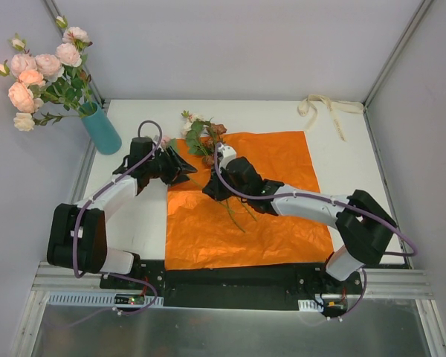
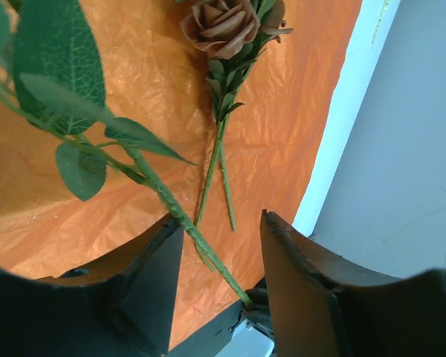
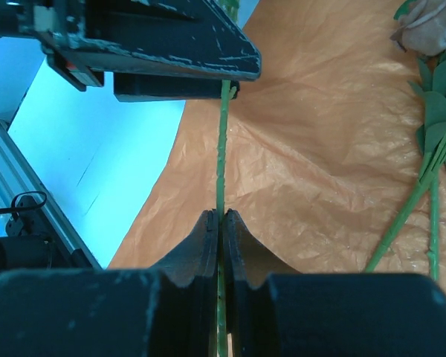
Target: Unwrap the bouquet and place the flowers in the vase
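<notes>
The teal vase [image 1: 102,130] stands at the back left with several pink roses [image 1: 41,74] in it. The bouquet is undone: its orange paper [image 1: 267,193] lies flat, with a few flowers [image 1: 204,135] at its far edge. My right gripper [image 1: 209,190] [image 3: 221,216] is shut on a thin green stem [image 3: 221,149]. That same leafy stem [image 2: 163,195] runs between the jaws of my left gripper [image 1: 186,166] [image 2: 221,223]. They stand apart, the stem lying against the left finger [image 2: 160,253]. A brown rose [image 2: 223,26] lies on the paper beyond.
A cream ribbon [image 1: 327,108] lies at the table's back right corner. White enclosure walls close in the table on three sides. In the right wrist view a rose [image 3: 431,30] and its stems [image 3: 409,208] lie on the paper to the right.
</notes>
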`<state>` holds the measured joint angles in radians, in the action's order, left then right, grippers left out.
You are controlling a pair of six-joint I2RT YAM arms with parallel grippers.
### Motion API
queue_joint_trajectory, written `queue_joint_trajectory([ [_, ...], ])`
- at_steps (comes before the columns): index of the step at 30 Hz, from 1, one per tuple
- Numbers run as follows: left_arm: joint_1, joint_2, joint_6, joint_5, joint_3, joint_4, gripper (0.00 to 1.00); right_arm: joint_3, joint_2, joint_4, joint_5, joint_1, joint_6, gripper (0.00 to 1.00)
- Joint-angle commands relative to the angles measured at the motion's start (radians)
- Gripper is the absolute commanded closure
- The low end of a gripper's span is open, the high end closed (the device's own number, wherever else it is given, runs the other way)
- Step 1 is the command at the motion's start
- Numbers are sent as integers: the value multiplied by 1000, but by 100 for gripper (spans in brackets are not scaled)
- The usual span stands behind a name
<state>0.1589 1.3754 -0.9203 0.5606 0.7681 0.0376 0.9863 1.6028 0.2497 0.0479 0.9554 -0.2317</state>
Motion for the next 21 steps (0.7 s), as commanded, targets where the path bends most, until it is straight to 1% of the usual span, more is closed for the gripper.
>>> queue_joint_trajectory([
  [1, 21, 16, -66, -19, -21, 74, 57, -5, -49, 71, 14, 26, -27, 100],
  [5, 22, -5, -80, -48, -39, 74, 66, -12, -47, 76, 7, 36, -27, 100],
  [9, 22, -27, -78, -65, -36, 74, 83, -15, -47, 79, 10, 42, -34, 100],
  [12, 22, -42, -68, -67, -24, 76, 100, -14, -47, 79, 12, 45, -40, 100],
  [13, 22, -48, -58, -68, -20, 74, 100, -14, -49, 79, 9, 48, -43, 100],
  [14, 22, -55, -51, -68, -13, 74, 100, -14, -52, 76, 7, 48, -46, 97],
  [16, 22, -71, -20, -76, 10, 56, 100, -14, -61, 68, 3, 48, -52, 87],
  [20, 22, -114, 84, -123, 98, -34, 100, -21, -84, 51, -35, 46, -63, 64],
  [21, 22, -131, 107, -148, 123, -66, 100, -28, -90, 49, -42, 46, -64, 54],
])
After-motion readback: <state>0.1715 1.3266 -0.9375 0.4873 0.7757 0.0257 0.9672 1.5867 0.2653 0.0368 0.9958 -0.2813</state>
